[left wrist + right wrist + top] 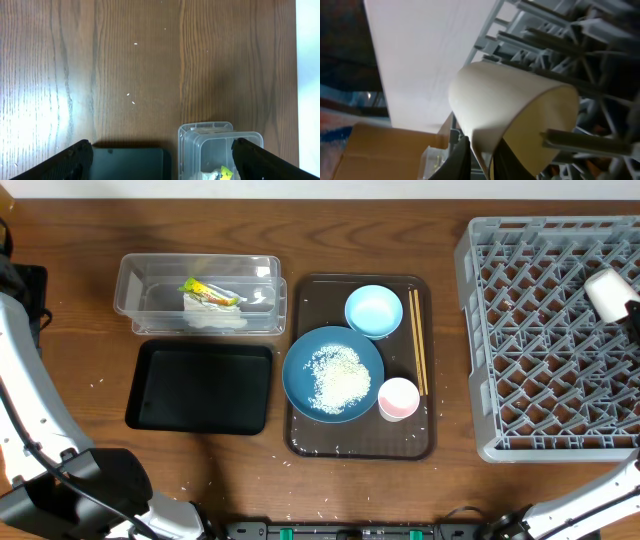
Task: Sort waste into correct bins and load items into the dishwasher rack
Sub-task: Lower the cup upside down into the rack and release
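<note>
That white cup (505, 100) looks light, stiff, slick and chippable to me, and the right fingers (461, 161) are opening around its thin wall at the rim, tilted over the rack (468, 350) by the right edge of the bench (80, 330), while the left fingers (70, 161) hang wide open, empty.

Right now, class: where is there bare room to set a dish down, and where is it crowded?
Bare wood: the strip between the brown tray and the rack, and the patch left of the tub. The black tray is empty. The rack has one white cup. Crowded: the brown tray, with dish, bowl, pink cup and chopsticks.
</note>
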{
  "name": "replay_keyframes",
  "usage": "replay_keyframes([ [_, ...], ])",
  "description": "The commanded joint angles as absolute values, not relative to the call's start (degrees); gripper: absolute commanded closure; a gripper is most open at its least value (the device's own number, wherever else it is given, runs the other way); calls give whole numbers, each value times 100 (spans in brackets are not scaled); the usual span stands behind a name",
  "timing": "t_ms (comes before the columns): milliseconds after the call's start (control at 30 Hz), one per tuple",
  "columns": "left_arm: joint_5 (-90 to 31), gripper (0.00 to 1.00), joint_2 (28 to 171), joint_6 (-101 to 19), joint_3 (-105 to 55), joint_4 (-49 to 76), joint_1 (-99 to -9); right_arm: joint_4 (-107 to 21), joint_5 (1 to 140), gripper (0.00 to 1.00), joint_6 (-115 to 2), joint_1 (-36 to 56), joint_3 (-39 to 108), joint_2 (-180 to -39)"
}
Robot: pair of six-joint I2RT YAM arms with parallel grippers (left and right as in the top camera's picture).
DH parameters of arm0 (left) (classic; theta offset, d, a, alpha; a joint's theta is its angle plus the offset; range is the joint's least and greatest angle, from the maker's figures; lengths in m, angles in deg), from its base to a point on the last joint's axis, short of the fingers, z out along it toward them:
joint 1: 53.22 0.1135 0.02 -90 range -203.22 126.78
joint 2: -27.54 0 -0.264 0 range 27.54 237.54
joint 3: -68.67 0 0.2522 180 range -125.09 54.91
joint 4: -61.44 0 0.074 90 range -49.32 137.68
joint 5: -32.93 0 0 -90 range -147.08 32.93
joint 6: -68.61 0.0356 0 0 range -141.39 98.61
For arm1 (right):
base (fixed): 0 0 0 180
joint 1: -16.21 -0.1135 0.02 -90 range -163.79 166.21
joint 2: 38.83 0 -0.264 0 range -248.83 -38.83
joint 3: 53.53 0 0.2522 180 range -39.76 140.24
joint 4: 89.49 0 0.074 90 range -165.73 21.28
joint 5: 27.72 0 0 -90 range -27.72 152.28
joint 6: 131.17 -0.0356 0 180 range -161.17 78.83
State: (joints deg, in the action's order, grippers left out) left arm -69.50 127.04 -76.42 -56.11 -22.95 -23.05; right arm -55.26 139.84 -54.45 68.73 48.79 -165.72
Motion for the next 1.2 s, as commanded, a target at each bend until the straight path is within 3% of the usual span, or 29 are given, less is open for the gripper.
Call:
replay_keyframes([
  [0, -7064, 8, 12746, -7565, -5604, -2326, -2292, -5298, 13541, 83, -5491, 6914, 4936, -16255],
  [200, -7064, 8, 12746, -7565, -5604, -2326, -2292, -4243, 11300, 67, -6020, 6914, 4938, -15265],
  [367, -7064, 8, 12746, -7565, -5604, -2326, -2292, -3727, 9963, 64, -6759, 6901, 4938, -14380],
  [467, -7064, 8, 12746, -7565, -5604, -2326, -2292, -3639, 9547, 56, -6791, 6809, 4938, -13963],
  [533, -7064, 8, 12746, -7565, -5604, -2328, -2292, -3655, 9362, 57, -6791, 6628, 4938, -13781],
  [667, -7064, 8, 12746, -7565, -5604, -2326, -2292, -3701, 8863, 65, -6789, 6129, 4936, -13786],
  [733, -7064, 8, 12746, -7565, -5604, -2326, -2292, -3762, 8310, 83, -6767, 5740, 4936, -13886],
  [833, -7064, 8, 12746, -7565, -5604, -2326, -2292, -3891, 7646, 99, -6767, 5238, 4936, -14109],
  [1167, -7062, 8, 12746, -7565, -5604, -2326, -2292, -4839, 7021, 99, -6772, 4473, 4936, -15132],
])
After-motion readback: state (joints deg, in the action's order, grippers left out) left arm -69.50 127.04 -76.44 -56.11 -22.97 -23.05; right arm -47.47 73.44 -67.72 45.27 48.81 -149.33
